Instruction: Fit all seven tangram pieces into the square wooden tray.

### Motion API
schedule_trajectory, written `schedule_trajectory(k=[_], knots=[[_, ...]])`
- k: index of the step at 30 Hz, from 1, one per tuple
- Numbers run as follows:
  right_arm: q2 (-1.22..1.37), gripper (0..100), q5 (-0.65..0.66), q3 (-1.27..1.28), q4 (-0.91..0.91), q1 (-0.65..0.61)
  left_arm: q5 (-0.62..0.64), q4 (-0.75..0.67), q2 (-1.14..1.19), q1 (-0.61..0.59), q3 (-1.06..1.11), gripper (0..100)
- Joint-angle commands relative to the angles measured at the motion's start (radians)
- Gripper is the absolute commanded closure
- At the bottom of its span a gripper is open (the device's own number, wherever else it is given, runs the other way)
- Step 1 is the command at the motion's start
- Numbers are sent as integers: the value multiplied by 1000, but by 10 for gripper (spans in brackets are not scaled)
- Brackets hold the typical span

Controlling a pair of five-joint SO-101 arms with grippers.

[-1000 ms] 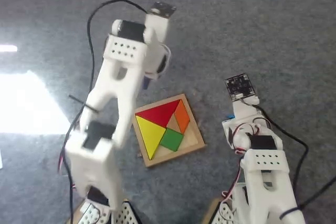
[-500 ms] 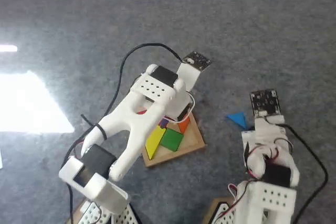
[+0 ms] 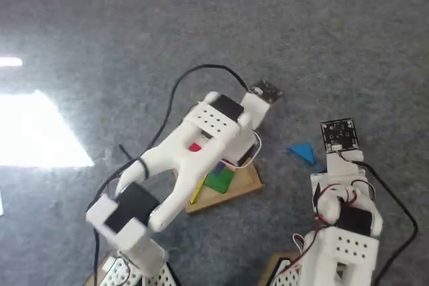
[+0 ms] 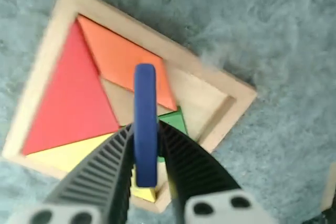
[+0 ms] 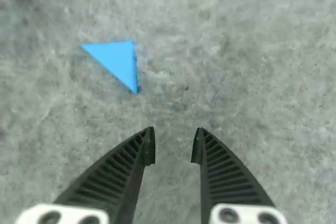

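Seen from above, the left arm [image 3: 175,165] comes in from 7 o'clock and lies across the tray [image 3: 245,181], covering most of it. The right arm [image 3: 343,232] stands at 4 o'clock from the tray, well apart from it.

The left gripper [image 4: 145,129] is over the middle of the tray. Its fingers are clamped on a dark-blue piece [image 4: 145,90], which stands on edge between them. I cannot tell whether the piece touches the wood below.

Four pieces lie flat in the tray. A big red triangle [image 4: 68,95] sits edge to edge with a yellow triangle [image 4: 73,157] on one side and an orange piece [image 4: 123,59] on another. A green square [image 4: 176,120] lies just beside the gripper's fingers. Bare wood shows between the red, orange and green pieces, and in the corner next to the orange and green ones.

The right gripper [image 5: 174,146] hangs over the grey carpet [image 5: 252,51]. Its fingers are a small way apart with nothing between them.

Just beyond its tips a light-blue triangle [image 5: 114,60] lies flat on the carpet, clear of the fingers. It is at 2 o'clock from the tray, near it but not touching.
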Motion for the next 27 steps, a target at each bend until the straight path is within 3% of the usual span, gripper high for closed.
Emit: schedule_trajectory(k=[1,8,27], knots=[[61,865,11,-71,-39,4,20,-11,83,44,-19,886],[70,865,11,-68,-50,4,48,52,103,44,-120,922],[70,865,11,-66,-48,-33,28,101,-12,77,-151,920]])
